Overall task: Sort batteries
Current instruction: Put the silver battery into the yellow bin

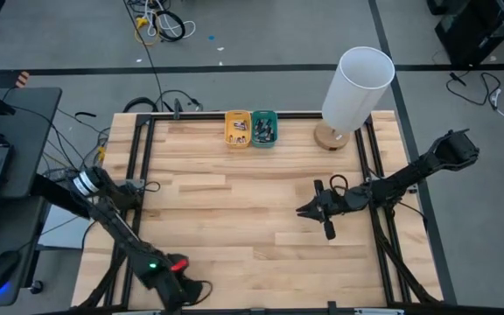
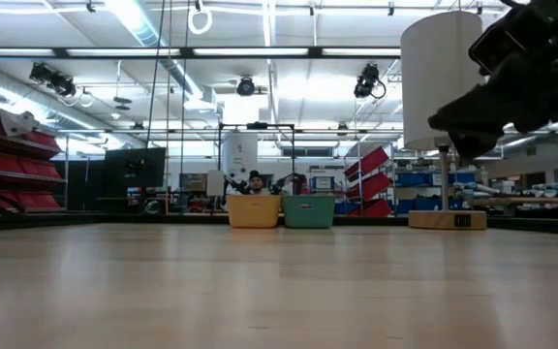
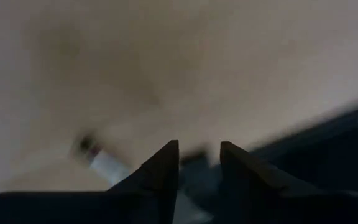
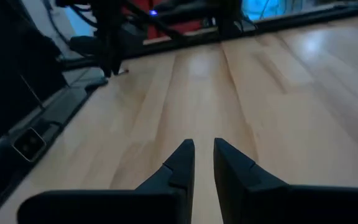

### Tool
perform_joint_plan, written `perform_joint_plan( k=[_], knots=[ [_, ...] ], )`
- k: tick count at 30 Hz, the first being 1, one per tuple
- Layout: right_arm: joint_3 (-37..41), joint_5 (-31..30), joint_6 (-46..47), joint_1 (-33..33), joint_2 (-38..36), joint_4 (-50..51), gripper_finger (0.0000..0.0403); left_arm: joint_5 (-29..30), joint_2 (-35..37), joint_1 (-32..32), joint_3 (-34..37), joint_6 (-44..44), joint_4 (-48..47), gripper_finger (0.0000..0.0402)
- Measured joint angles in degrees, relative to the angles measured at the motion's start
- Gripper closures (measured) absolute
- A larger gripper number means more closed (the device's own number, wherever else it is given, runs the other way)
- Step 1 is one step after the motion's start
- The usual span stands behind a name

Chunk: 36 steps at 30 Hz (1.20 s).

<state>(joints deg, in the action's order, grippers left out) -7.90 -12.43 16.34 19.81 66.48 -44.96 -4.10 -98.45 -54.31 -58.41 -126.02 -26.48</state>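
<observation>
The batteries show as small dark and silvery bits inside a yellow tray (image 1: 237, 129) and a teal tray (image 1: 264, 129), which stand side by side at the table's far edge. In the low view the walls of the yellow tray (image 2: 254, 210) and the teal tray (image 2: 309, 210) hide them. My right gripper (image 1: 305, 210) hangs above the bare wood right of centre, pointing toward the table's left. Its fingers (image 4: 204, 155) stand a narrow gap apart and hold nothing. My left gripper (image 1: 202, 289) is moving near the near left corner, slightly open (image 3: 199, 152) and empty.
A white-shaded lamp (image 1: 353, 83) on a wooden base (image 1: 331, 136) stands at the far right, next to the teal tray. A black frame (image 1: 140, 166) runs along the table's edges. Bare wood (image 1: 234, 219) lies between the two arms.
</observation>
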Motion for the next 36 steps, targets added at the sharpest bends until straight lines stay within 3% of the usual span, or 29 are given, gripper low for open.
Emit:
perform_joint_plan(
  k=[6,12,21,24,31,36],
  knots=[
    [0.0,0.0,0.0,1.0,0.0,4.1,0.0355,-4.7,-6.0,1.4,-8.0,2.6,-7.6,0.0277],
    [0.0,-0.1,-1.6,0.7,0.4,3.9,0.0355,-9.6,-6.6,1.3,-12.7,1.2,-15.4,0.0277],
    [0.0,-0.4,-2.1,0.7,0.9,3.4,0.0355,-11.4,-8.0,0.4,-13.4,-1.0,-24.6,0.0264],
    [0.0,-0.4,-4.1,0.6,0.9,3.3,0.0355,-12.9,-9.3,0.3,-13.4,-2.2,-24.8,0.0245],
    [0.0,-0.4,-6.5,-0.4,0.9,2.1,0.0355,-8.8,-10.1,0.3,-13.3,-1.9,-19.5,0.0208],
    [0.0,-0.3,-6.9,-1.2,0.9,2.2,0.0355,-9.6,-10.9,-0.3,-12.9,-1.9,-19.9,0.0197]
  ],
)
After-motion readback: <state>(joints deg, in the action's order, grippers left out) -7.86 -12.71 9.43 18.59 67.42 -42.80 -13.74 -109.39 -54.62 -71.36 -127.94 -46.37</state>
